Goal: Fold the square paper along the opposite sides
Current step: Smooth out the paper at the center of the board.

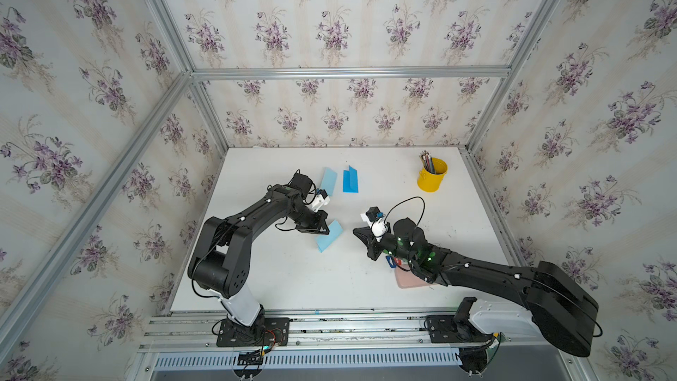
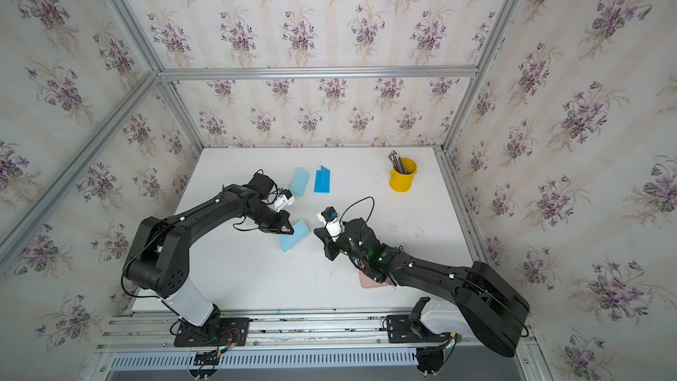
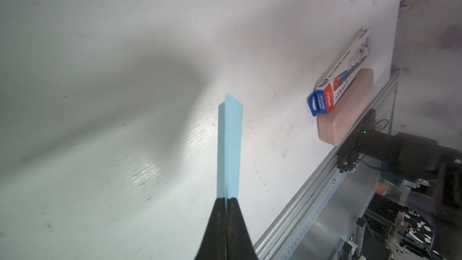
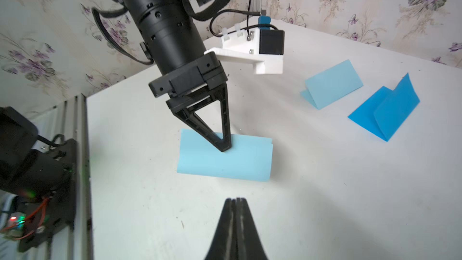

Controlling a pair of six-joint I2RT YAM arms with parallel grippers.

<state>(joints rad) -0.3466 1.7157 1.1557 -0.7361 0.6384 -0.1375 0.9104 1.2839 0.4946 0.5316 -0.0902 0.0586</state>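
**Asker:** Where's the sheet you're folding?

**Me:** Near the middle of the desk [image 1: 293,280]. The light blue paper [image 4: 225,163] is doubled over, and my left claw [image 4: 223,147] is clamped on its two loose edges. I cannot tell whether it rests on the desk or hangs just above it.

**Asker:** And your other claw?

**Me:** My right claw [image 4: 235,200] is closed on nothing. It is near the paper's bend but apart from it.

**Asker:** What worries you?

**Me:** The bend is a soft curl, not a pressed crease. If my left claw lets go, I expect the sheet to spring open. At one end the two edges look slightly out of line, so a crease pressed like this would likely run crooked. If my right claw pushes the curl sideways rather than down, it could drag the sheet out of the pinch or crumple it.

**Asker:** Anything in the way?

**Me:** A pale folded sheet [image 4: 332,83] and a dark blue folded sheet [image 4: 385,111] lie well apart, toward the far edge. I don't expect trouble from them.
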